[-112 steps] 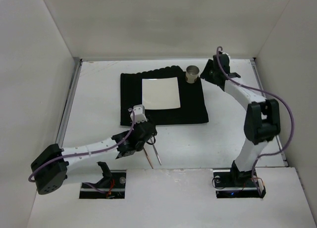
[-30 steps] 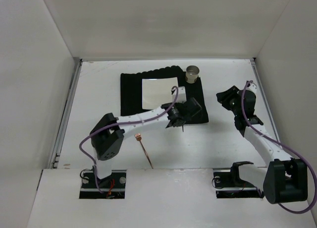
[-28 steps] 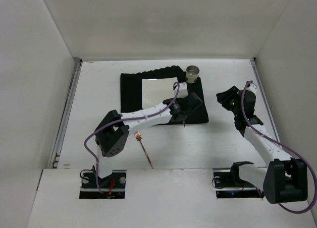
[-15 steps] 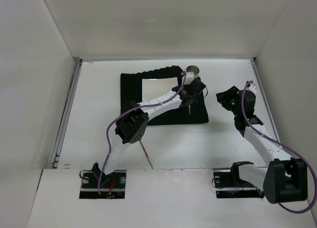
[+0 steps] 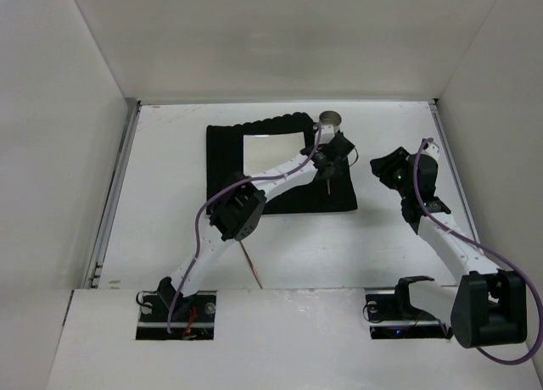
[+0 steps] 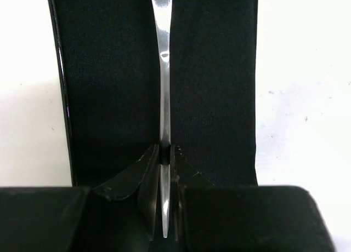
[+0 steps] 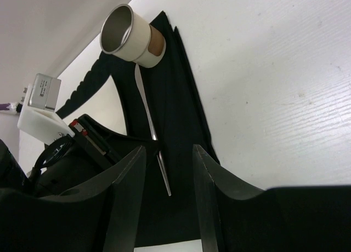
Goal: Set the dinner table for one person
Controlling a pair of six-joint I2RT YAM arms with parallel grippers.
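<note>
The white tabletop (image 5: 170, 169) fills the floor of the walled workspace, and both arms are bolted at its near edge. A black ribbed mat (image 5: 222, 157) lies on its far middle part. A white square plate (image 5: 263, 148) sits on the mat, and a small metal-rimmed cup (image 5: 329, 119) stands at the mat's far right corner.

The left gripper (image 6: 164, 156) reaches over the mat's right strip, between plate and mat edge. Its jaws are clamped on a slim silver utensil (image 6: 163, 71) whose far end points toward the cup. I cannot tell whether it touches the mat.

The right gripper (image 7: 166, 159) hovers right of the mat, its jaws apart and holding nothing.

A thin copper-coloured utensil (image 5: 253, 270) lies on the tabletop near the left arm's base.
</note>
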